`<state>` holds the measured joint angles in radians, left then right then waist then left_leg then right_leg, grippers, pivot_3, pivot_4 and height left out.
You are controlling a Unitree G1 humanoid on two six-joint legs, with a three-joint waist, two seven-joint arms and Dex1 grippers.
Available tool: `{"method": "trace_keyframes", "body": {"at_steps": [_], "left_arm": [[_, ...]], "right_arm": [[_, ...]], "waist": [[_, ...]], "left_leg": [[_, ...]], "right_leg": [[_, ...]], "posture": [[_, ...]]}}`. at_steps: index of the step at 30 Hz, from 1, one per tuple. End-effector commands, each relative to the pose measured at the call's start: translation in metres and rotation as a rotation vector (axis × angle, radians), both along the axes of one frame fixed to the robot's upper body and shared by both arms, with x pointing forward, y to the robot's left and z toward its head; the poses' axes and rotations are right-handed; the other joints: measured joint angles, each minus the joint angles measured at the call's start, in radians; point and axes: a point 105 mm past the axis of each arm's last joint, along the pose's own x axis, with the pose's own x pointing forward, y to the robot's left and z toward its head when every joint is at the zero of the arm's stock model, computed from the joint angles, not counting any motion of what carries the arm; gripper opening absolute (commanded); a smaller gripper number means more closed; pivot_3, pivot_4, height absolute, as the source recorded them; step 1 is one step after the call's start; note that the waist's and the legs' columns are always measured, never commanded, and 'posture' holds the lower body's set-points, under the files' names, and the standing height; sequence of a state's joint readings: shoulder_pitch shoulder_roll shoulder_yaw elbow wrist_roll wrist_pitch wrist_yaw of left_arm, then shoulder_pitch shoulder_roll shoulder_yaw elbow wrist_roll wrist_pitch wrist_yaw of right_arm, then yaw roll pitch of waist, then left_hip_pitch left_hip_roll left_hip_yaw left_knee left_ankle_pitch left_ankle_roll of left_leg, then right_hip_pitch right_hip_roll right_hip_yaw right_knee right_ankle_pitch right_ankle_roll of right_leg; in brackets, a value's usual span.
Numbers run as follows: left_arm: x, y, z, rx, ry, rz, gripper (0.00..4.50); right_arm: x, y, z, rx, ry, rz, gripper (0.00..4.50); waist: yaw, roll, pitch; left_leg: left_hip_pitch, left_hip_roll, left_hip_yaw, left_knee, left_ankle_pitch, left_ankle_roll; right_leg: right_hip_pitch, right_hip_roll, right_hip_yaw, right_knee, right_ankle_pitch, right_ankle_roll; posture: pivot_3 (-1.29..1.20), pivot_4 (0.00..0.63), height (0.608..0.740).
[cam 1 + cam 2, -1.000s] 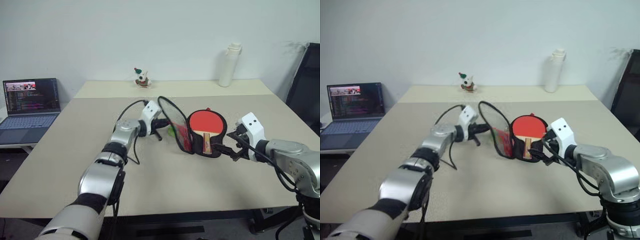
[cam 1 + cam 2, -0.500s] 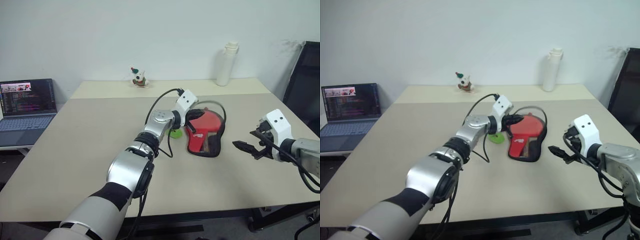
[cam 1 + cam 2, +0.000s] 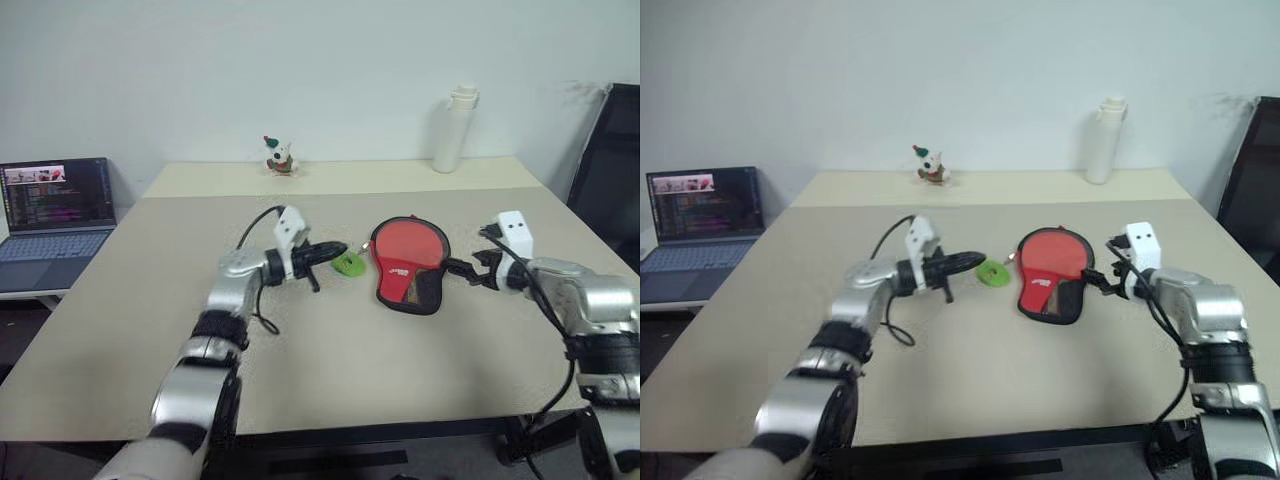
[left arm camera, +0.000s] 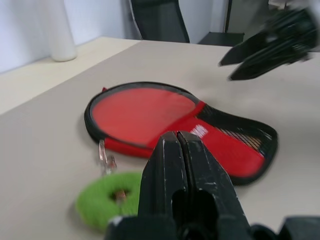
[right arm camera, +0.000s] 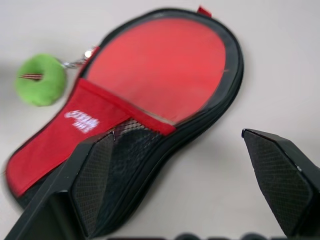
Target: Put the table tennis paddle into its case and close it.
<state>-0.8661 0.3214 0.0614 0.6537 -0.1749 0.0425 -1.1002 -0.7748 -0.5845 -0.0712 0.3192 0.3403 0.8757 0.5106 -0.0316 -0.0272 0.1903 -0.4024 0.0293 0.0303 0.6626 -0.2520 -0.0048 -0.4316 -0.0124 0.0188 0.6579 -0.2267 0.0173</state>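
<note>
Soft red-and-black paddle-shaped zip case (image 3: 406, 266) lies flat on the beige counter (image 3: 330, 360) between the tools: left tool (image 3: 340, 251) clamped together, empty; right tool (image 5: 185, 180) spread wide, empty

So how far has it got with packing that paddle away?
Mostly done, it seems: the case lies flat on the table with its flap folded over, so the paddle looks tucked inside. Neither end effector holds anything: the left end effector is shut beside the green pompom, and the right end effector is open at the case's edge. Zipping appears unfinished.
</note>
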Motion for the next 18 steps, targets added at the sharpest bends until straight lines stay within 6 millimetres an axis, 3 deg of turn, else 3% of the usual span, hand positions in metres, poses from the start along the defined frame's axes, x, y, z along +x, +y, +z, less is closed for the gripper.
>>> {"method": "trace_keyframes", "body": {"at_steps": [1, 7, 17, 18], "left_arm": [[-0.016, 0.002, 0.035, -0.051, -0.090, 0.010, 0.05], [-0.031, 0.007, 0.030, -0.041, -0.072, 0.057, 0.05], [-0.033, 0.012, 0.030, -0.034, -0.067, 0.098, 0.05], [-0.034, 0.012, 0.028, -0.031, -0.066, 0.099, 0.00]], "right_arm": [[0.011, 0.005, -0.002, 0.003, -0.014, 0.023, 4.50], [0.021, 0.014, -0.028, -0.016, 0.037, 0.040, 4.50], [0.025, 0.033, -0.053, 0.051, 0.129, 0.078, 4.50], [0.026, 0.037, -0.054, 0.062, 0.138, 0.084, 4.10]], "waist": [[0.004, 0.000, 0.000], [0.004, 0.000, 0.000], [-0.008, 0.000, 0.000], [-0.010, 0.000, 0.000]], "left_leg": [[0.000, 0.000, 0.000, 0.000, 0.000, 0.000], [0.001, -0.002, 0.000, 0.001, 0.000, 0.000], [0.005, -0.001, 0.000, 0.002, 0.000, 0.000], [0.006, -0.001, -0.001, 0.002, 0.000, 0.000]], "right_leg": [[0.000, -0.001, -0.001, 0.000, 0.000, 0.000], [0.001, -0.006, -0.001, 0.001, 0.001, 0.001], [0.004, -0.005, 0.000, 0.003, 0.001, 0.002], [0.005, -0.005, 0.000, 0.003, 0.001, 0.002]], "posture": [[0.00, 0.150, 0.740], [0.00, 0.150, 0.740], [0.00, 0.150, 0.740], [0.00, 0.150, 0.740]]}}
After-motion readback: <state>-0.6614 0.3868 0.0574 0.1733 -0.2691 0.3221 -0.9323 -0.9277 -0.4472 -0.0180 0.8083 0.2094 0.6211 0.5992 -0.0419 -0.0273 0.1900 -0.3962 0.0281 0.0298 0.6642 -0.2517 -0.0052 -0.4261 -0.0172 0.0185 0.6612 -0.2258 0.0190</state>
